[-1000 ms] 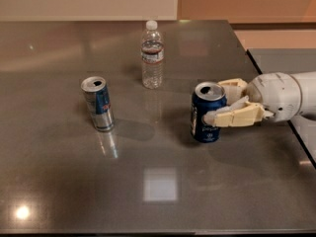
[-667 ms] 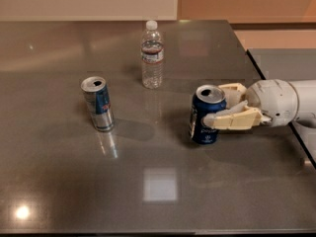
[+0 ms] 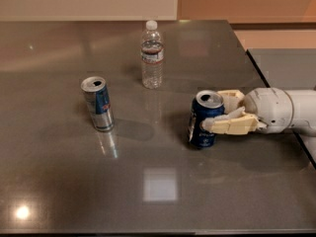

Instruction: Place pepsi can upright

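The pepsi can (image 3: 201, 131) is dark blue with a silver top and stands upright on the grey table (image 3: 158, 191), right of centre. My gripper (image 3: 214, 110) reaches in from the right on a white arm (image 3: 281, 110). Its cream fingers (image 3: 232, 126) sit on either side of the can's upper part, one in front and one behind, and it is opening around the can. The can's base appears to rest on the table.
A slimmer blue-and-silver can (image 3: 98, 104) stands upright at the left. A clear water bottle (image 3: 152, 56) with a white cap stands behind the middle. The table's right edge (image 3: 276, 100) runs close behind the arm.
The gripper and the pepsi can have come down slightly toward the table. The slim can and the bottle have not moved.
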{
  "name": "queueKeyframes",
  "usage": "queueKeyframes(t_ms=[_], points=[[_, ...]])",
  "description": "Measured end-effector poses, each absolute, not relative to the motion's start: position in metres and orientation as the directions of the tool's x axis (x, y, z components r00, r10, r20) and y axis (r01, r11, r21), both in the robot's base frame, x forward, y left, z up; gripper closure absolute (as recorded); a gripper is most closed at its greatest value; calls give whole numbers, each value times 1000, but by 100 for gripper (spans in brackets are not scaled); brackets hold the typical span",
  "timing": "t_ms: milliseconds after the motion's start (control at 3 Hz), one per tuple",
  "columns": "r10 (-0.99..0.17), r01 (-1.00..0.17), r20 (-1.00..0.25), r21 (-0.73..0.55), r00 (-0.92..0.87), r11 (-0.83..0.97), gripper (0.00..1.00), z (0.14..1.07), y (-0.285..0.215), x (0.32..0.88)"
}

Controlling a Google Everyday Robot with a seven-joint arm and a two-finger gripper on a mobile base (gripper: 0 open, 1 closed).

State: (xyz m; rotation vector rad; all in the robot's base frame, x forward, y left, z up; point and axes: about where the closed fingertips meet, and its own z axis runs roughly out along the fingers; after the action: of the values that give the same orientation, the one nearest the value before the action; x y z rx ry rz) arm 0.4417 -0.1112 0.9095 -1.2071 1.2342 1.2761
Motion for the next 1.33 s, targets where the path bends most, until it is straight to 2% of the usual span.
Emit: queueKeyframes(t_ms=[1000, 1333], points=[[1, -998, -999, 51, -51, -28, 15, 901, -112, 442], [0, -998, -999, 50, -50, -31, 0, 901, -110, 443]])
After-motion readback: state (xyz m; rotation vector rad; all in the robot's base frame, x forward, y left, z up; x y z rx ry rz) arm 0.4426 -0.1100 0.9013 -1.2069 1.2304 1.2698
